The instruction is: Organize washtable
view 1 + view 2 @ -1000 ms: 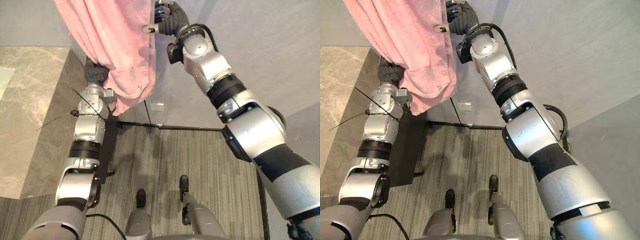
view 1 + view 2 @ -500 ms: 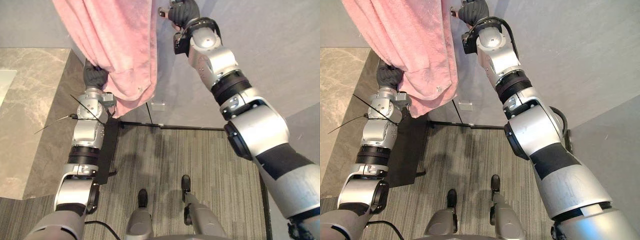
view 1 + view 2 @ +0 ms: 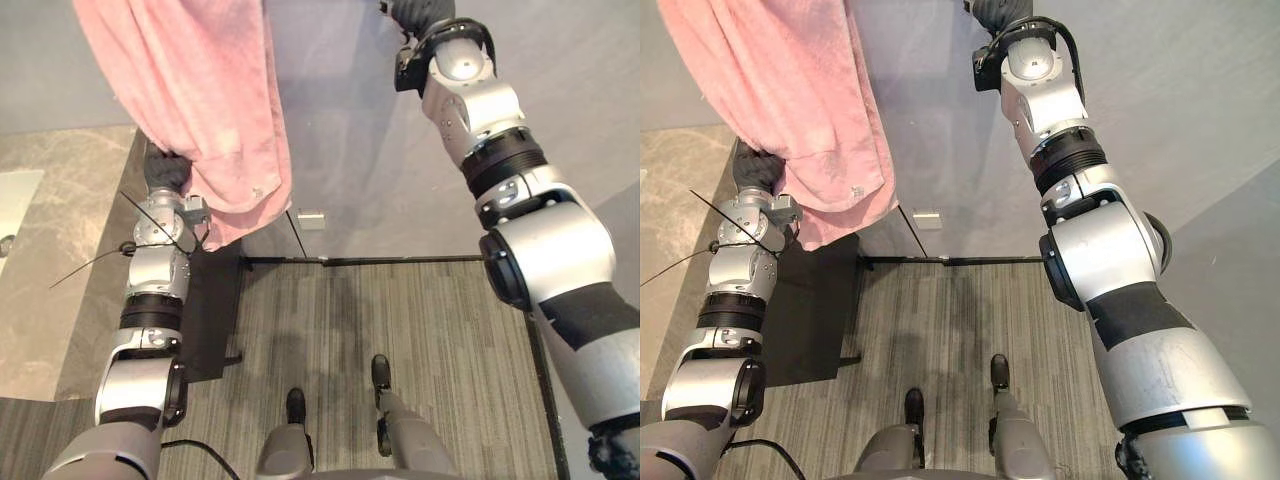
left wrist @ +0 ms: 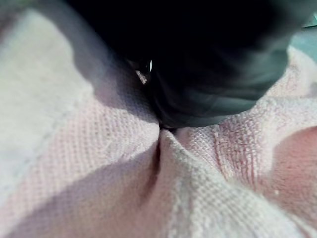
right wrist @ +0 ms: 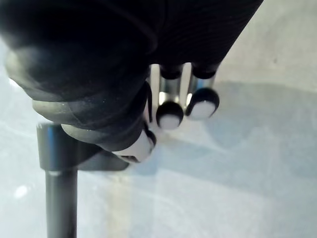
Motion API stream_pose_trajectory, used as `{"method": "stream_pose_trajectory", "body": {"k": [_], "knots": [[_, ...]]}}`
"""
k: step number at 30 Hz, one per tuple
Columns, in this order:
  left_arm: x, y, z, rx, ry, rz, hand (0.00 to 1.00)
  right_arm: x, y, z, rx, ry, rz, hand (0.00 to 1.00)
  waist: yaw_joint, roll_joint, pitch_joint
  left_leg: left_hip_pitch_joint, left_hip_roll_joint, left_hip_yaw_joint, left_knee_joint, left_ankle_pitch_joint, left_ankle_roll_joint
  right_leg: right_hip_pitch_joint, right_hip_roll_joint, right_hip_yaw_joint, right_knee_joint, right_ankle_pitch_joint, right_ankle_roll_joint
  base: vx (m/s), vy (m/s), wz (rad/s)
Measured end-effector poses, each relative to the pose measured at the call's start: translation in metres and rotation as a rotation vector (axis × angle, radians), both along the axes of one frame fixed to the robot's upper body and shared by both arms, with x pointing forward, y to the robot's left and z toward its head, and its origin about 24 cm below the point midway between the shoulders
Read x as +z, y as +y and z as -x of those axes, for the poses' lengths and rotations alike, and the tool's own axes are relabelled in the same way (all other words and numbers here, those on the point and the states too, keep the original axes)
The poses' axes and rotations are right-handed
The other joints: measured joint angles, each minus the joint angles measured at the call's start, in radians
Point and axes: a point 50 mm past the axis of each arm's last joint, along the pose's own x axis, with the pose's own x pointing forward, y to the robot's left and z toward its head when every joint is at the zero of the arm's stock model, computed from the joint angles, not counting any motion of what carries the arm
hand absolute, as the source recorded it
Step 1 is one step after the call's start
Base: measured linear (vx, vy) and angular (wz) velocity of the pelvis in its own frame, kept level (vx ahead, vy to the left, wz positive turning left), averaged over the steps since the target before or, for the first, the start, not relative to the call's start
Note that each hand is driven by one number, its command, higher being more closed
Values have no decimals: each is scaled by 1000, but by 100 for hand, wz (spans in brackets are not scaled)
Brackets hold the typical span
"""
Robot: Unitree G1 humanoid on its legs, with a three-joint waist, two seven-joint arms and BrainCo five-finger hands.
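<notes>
Pink towel (image 3: 190, 90) drapes the left hand (image 3: 165, 170), fingers buried, grip unreadable; right hand (image 5: 99, 59) curls empty by the dark rail (image 5: 59, 188). Any slack, it still hangs from above.

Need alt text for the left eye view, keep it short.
A pink towel hangs at upper left with the robot's left hand tucked up into its lower folds. The right hand is held high against the grey wall at the top edge; a marble counter lies at left and striped carpet below.
</notes>
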Motion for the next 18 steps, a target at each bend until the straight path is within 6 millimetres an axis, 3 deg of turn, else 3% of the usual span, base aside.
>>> {"method": "stream_pose_trajectory", "body": {"k": [6, 9, 12, 18], "knots": [[4, -5, -5, -13, 4, -6, 100, -11, 2, -2, 7, 29, -2, 0, 2, -11, -6, 0, 12, -3, 11, -7, -11, 13, 8, -19, -2, -1, -1, 1, 21, 6], [2, -9, -8, -25, 25, -18, 100, -30, 9, -5, 28, 73, -2, 0, 4, -40, -29, 0, 12, -4, 10, -7, -11, 14, 8, -21, -2, 1, -3, 19, 49, 3], [7, -14, -16, -35, 40, -23, 100, -47, 28, -4, 74, 116, -2, 0, 2, -64, -43, -1, 8, -11, 10, -6, -8, 15, 3, -25, -2, 2, -3, 20, 55, 4], [24, -34, -31, -74, 23, 12, 100, -69, 74, 4, 189, 165, 92, 0, 3, -67, -45, -1, 8, -25, 9, -6, -8, 23, 3, -36, -2, 2, -3, 8, 52, 6]]}}
